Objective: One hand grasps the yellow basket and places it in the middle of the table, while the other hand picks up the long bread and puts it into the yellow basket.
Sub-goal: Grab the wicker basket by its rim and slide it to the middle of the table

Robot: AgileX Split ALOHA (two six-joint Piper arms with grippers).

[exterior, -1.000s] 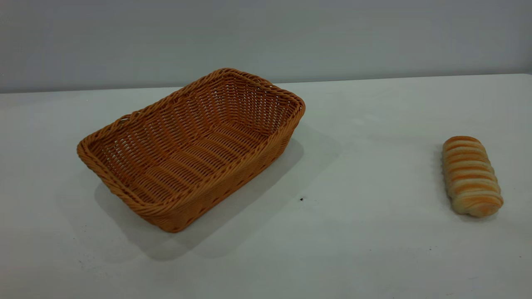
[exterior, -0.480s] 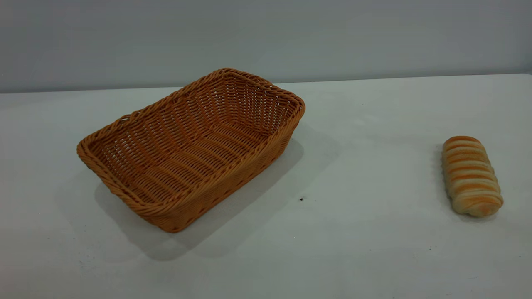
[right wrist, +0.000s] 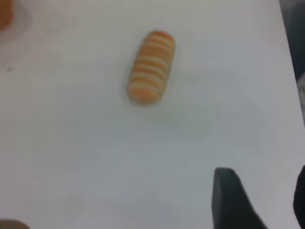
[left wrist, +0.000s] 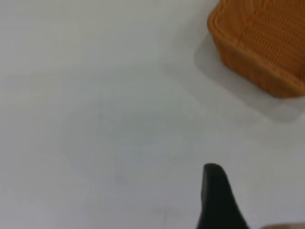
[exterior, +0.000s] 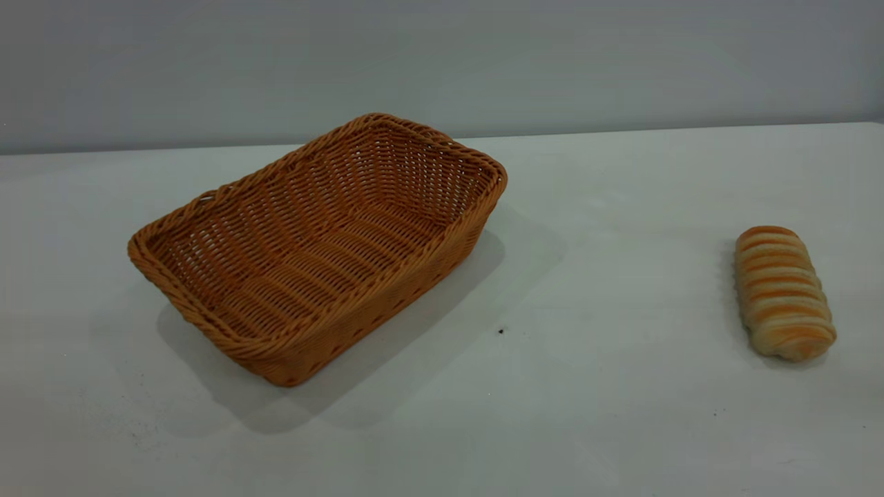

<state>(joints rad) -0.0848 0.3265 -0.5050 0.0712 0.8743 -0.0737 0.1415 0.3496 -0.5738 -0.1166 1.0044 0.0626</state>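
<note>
The yellow basket is an orange-tan wicker basket standing empty at the table's left of centre, set at a slant. One of its corners shows in the left wrist view and a sliver in the right wrist view. The long bread, striped cream and orange, lies on the table at the far right, also in the right wrist view. Neither gripper shows in the exterior view. My left gripper hovers open over bare table, away from the basket. My right gripper hovers open and empty, away from the bread.
The white table carries a small dark speck between basket and bread. A grey wall runs behind the table's far edge. The table's edge shows in the right wrist view, beyond the bread.
</note>
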